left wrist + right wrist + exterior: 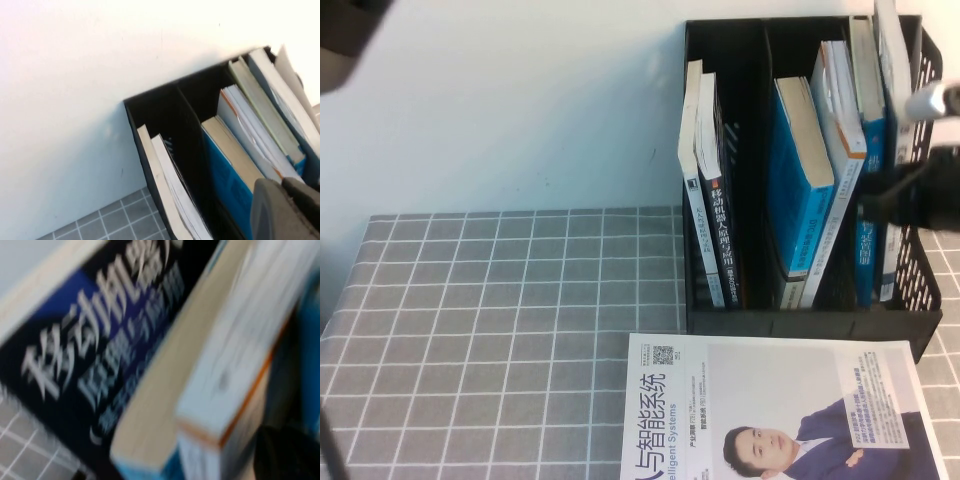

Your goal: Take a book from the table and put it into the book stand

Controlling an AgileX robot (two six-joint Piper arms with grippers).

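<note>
Your right gripper [932, 150] sits against the book stand's [720, 315] right end, beside the thin white book [890, 40] standing upright in the rightmost slot; I cannot tell its fingers' spread. Your left gripper [285, 210] hangs raised, state unclear. Grey gridded table [500, 320], white wall [520, 100] behind.

I seem to be at an office or study desk: my bench [470, 330] wears a grey checked cloth against a bare white wall [520, 100], with a black file rack [910, 310] full of books [800, 190].
</note>
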